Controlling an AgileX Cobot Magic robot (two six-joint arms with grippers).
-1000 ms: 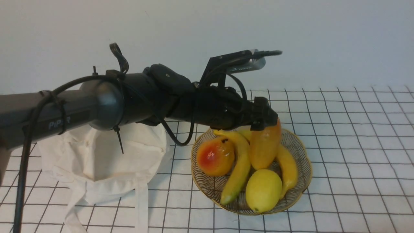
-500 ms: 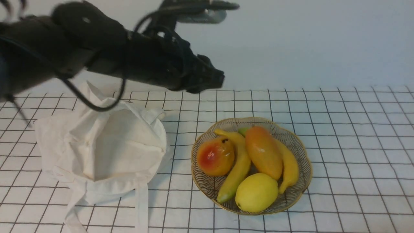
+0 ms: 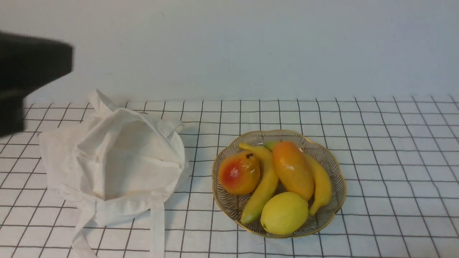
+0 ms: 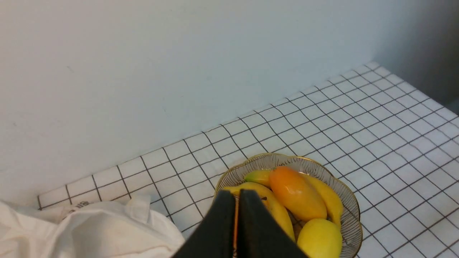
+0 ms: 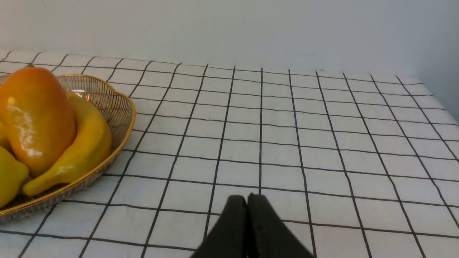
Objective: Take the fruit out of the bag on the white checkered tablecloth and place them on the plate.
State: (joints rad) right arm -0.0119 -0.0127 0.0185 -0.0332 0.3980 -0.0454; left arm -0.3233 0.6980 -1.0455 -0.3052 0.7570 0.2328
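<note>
The orange-yellow mango-like fruit (image 3: 293, 169) lies on the gold-rimmed glass plate (image 3: 344, 190), resting on the bananas; it also shows in the left wrist view (image 4: 297, 193) and the right wrist view (image 5: 36, 114). The off-white cloth bag (image 3: 118, 161) sits slumped and open on the white checkered tablecloth (image 3: 394, 143), left of the plate. My left arm (image 3: 28, 71) is a dark blur at the far left, above the bag. My left gripper (image 4: 236, 195) is shut and empty, raised away from the plate. My right gripper (image 5: 247, 200) is shut and empty, over the cloth to the right of the plate.
The plate also holds a red-yellow pear-like fruit (image 3: 239, 172), a lemon (image 3: 284, 213) and two bananas (image 3: 263, 186). The bag's strap handles (image 3: 157, 229) trail toward the front edge. A plain wall stands behind the table.
My left gripper let go of the mango on the plate, shut, and the arm swung up and back to the far left. The mango settled onto the bananas; the lemon shifted slightly.
</note>
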